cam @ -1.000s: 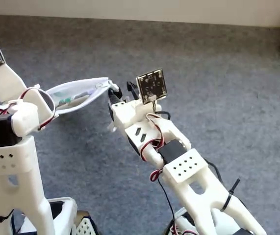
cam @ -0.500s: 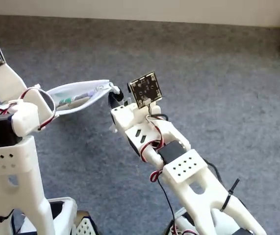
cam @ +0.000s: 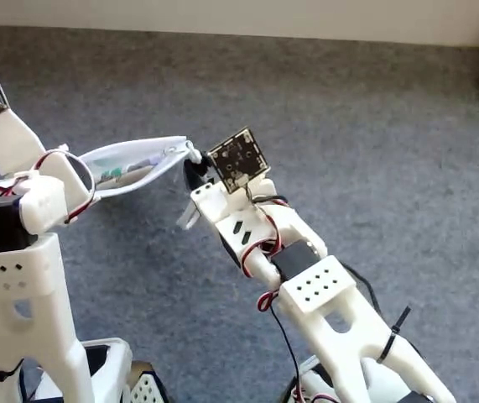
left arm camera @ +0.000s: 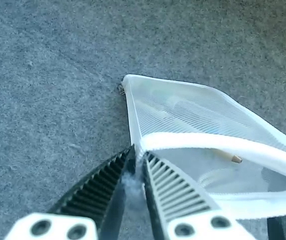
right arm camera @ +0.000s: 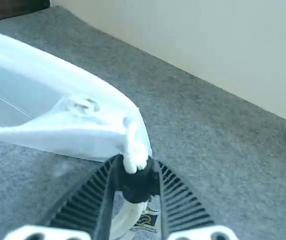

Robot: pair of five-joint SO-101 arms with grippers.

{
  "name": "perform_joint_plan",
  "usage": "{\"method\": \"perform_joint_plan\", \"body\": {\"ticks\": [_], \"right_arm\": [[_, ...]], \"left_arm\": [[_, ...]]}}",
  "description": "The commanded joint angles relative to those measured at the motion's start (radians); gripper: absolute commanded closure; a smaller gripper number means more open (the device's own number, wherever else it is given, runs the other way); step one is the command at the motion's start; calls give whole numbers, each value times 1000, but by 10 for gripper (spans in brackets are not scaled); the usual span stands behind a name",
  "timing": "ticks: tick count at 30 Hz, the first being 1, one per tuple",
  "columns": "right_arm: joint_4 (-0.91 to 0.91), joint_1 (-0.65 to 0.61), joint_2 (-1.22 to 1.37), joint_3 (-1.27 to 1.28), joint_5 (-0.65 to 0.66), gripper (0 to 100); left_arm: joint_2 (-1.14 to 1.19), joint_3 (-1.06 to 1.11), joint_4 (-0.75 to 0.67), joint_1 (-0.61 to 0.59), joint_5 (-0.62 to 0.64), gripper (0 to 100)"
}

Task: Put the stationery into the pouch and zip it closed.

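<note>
Black ribbed fingers of my right gripper (right arm camera: 132, 167) pinch a white tab (right arm camera: 134, 159) at the three o'clock end of the pouch (cam: 138, 161). My left gripper (left arm camera: 136, 157) pinches its nine o'clock corner, hidden from above behind that arm (cam: 50, 197). Stationery (cam: 123, 173) inside is a blur through the mesh.

We note the left arm (cam: 21, 260) standing upright at the left of the high view. Its left gripper (left arm camera: 135, 161) is pinched tight on one corner of the pouch (left arm camera: 193, 115). The right arm (cam: 314, 290) stretches low and diagonally toward it, wrist rolled slightly. The right gripper (right arm camera: 132, 172) is clamped on the pouch's opposite end, its ribbed jaws nearly meeting.
</note>
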Motion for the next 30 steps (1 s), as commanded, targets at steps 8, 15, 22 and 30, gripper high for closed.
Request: {"method": "perform_joint_plan", "body": {"ticks": [8,15,22,30], "right_arm": [[160,-1,-157,8,26,995],[191,-65,-398,159,31,995],[280,-157,-527,272,123,995],[463,-246,-667,278,126,995]], "left_arm": [[5,5,-3,-1,-9,989],[7,5,-3,5,-11,897],[8,45,-51,33,-11,707],[8,114,-235,217,-184,715]]}}
